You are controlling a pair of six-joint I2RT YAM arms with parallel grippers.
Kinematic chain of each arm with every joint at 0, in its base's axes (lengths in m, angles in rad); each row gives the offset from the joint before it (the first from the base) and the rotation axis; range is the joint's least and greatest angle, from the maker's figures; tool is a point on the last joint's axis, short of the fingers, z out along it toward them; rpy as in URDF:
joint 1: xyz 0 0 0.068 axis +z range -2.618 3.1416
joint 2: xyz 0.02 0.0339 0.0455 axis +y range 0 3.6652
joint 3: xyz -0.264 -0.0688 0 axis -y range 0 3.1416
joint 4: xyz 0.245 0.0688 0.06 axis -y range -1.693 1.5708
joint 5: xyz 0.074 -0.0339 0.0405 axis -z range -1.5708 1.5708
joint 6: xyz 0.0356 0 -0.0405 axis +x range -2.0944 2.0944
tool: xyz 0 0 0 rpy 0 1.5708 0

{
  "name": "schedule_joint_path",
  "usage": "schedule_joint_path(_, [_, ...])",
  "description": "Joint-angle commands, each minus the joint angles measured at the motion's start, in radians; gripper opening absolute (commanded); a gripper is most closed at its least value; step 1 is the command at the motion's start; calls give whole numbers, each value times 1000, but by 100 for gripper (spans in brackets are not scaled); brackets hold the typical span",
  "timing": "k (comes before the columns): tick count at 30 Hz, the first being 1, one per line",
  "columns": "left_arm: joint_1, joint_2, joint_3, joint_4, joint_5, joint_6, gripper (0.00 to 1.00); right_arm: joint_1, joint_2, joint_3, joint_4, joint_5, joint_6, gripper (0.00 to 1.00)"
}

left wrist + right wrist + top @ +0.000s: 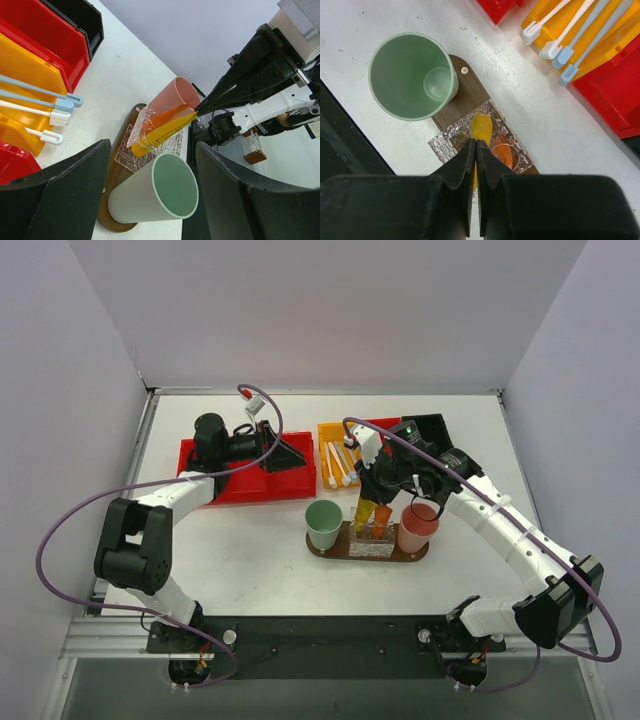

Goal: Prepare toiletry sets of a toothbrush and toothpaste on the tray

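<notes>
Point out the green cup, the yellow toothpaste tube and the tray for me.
green cup (pixel 402 70): right wrist view, on its inner wall.
yellow toothpaste tube (pixel 161 133): left wrist view, on the middle of its body.
tray (pixel 467 95): right wrist view, on bare wood beside the cup.

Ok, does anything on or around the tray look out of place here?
The yellow tube and orange tube lean together in one clear glass on the tray, the right gripper pinching the yellow one's end. The green cup is empty and the toothbrushes lie in the yellow bin. Nothing looks spilled or damaged.
</notes>
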Motion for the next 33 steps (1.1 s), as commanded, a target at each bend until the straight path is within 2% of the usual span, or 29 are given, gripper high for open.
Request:
schedule_joint_path(1, [9, 2, 0, 53, 25, 7, 79, 15, 8, -19, 16, 33, -24, 0])
schedule_joint_path(33, [20, -1, -10, 66, 41, -2, 79, 100, 71, -27, 8, 159, -92, 0])
